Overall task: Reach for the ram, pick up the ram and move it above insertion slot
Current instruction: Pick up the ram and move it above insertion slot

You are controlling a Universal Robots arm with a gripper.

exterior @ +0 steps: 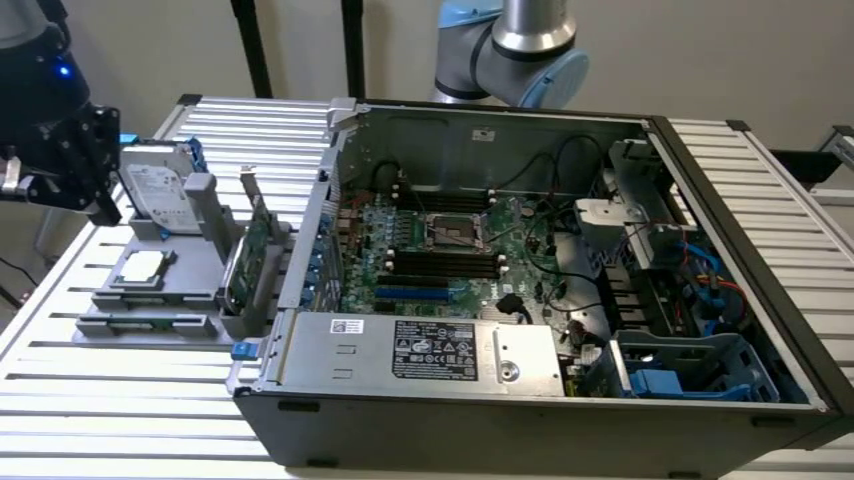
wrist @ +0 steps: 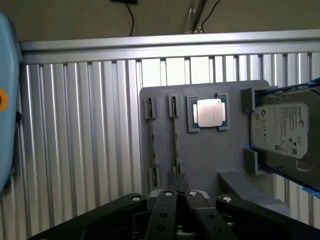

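Gripper closed on nothing, hovered near gray holder, in line with ram seated there; descending shut risked jamming onto stick's edge.

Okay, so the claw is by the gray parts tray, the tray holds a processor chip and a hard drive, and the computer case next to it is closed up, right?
Not quite. The computer case is open, and the exterior view shows its motherboard exposed. The rest stands: the claw is by the gray parts tray, which holds a processor chip and a hard drive.
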